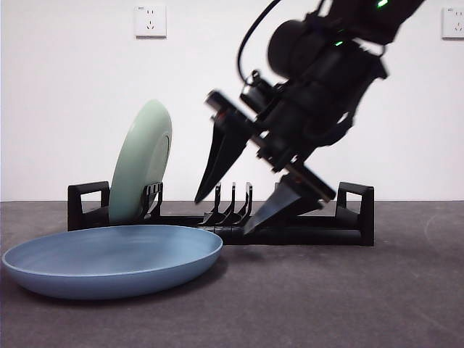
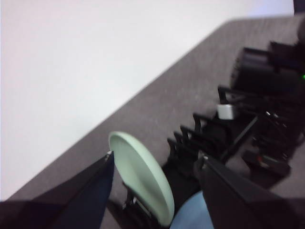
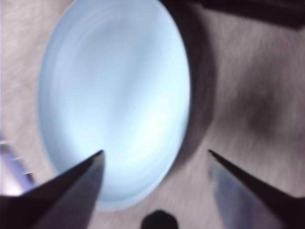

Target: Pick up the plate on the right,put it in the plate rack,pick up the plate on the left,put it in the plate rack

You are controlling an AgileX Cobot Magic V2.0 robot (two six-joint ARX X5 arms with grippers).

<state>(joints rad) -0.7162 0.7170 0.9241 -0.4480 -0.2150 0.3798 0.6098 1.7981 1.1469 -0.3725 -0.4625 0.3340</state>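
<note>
Hiding part of the plate rack (image 1: 357, 214), the right gripper (image 1: 225, 210) hangs wide-open, empty, beside the blue plate (image 1: 116, 259).

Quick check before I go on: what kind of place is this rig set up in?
Likely an indoor lab or test bench, not a kitchen: a bare white wall with power sockets, a grey felt-like tabletop, and only a plate rack and two plates.
</note>
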